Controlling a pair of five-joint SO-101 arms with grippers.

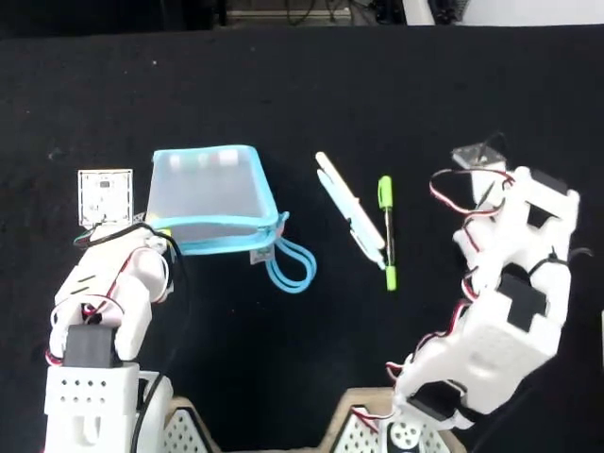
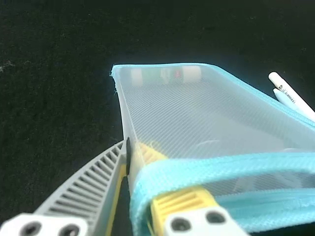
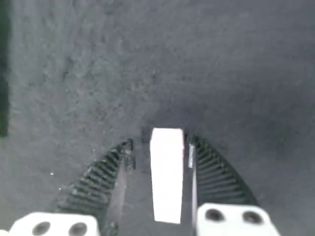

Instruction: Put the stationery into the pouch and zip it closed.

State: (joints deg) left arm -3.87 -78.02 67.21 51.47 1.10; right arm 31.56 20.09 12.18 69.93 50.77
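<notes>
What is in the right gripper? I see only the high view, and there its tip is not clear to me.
Observer: In the right wrist view the right gripper has a white block between its open fingers, not yet gripped, on the black table.
Operator: Does the left gripper have the pouch, or is it only beside it?
Observer: The left wrist view shows it shut on the pouch, on the teal zipper edge near one corner.

Robotics lab, black table (image 1: 396, 85), white servo arm (image 1: 510, 311)
</notes>
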